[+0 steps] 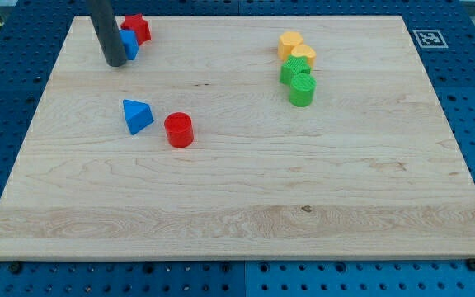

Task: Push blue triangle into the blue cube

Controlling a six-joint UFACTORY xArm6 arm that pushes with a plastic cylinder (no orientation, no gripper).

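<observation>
The blue triangle (137,115) lies on the wooden board (246,198), left of centre, with a red cylinder (178,130) just to its right. The blue cube (129,44) sits near the board's top left, partly hidden behind my rod, and touches a red star-like block (137,28) above it on the right. My tip (115,62) rests at the blue cube's left lower side, well above the blue triangle in the view.
At the view's upper right stands a tight cluster: an orange block (289,42), a yellow block (303,56), a green block (292,73) and a green cylinder (302,90). Blue pegboard surrounds the board.
</observation>
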